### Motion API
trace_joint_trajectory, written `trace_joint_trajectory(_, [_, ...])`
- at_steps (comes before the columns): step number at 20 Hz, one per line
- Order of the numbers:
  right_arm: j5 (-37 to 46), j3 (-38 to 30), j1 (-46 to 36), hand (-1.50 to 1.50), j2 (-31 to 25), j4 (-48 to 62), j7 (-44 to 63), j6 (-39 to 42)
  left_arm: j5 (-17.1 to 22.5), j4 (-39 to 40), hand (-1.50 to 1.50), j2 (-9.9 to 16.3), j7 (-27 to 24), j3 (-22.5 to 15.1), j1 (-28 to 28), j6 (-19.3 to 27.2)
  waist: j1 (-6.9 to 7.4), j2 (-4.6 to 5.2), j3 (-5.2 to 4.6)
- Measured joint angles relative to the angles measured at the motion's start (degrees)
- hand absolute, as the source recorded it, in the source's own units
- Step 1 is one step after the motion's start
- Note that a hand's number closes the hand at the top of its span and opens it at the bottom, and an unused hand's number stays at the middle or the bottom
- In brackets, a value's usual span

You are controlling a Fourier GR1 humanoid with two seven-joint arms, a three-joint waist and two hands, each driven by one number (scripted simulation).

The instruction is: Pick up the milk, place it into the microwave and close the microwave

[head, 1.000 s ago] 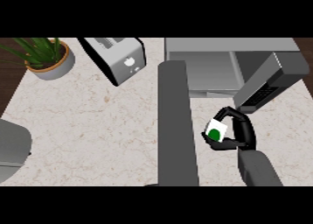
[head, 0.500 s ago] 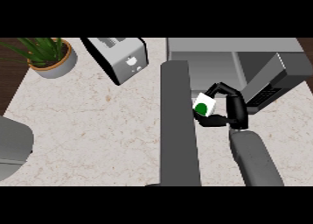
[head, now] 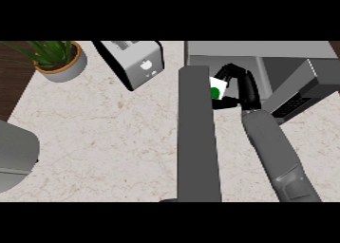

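Milk (head: 218,90), gripped by right hand (head: 244,89), seemingly at microwave (head: 285,61) mouth, toaster (head: 134,61) left.

One plain grey tube-shaped forearm, the right one, ending in a black right hand (head: 244,90) with slim fingers

Counter (head: 117,137) bears plant (head: 57,59), toaster (head: 134,61), microwave (head: 285,71)
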Motion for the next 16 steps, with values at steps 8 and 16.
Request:
trace_joint_trajectory(8, [1.63, -4.17, -11.31, 1.5, -2.92, 15.34, -0.85, -7.81, -0.45, 1.82, -1.5, 0.59, -0.24, -0.76, -1.66, -0.76, 1.88, 0.86, 0.06])
trace_joint_trajectory(16, [3.51, -5.79, -15.15, 1.5, -6.74, 21.39, -3.4, -16.96, -1.65, 2.54, -1.5, 1.03, 0.02, -2.22, -4.65, -0.02, 3.43, 1.94, 0.14])
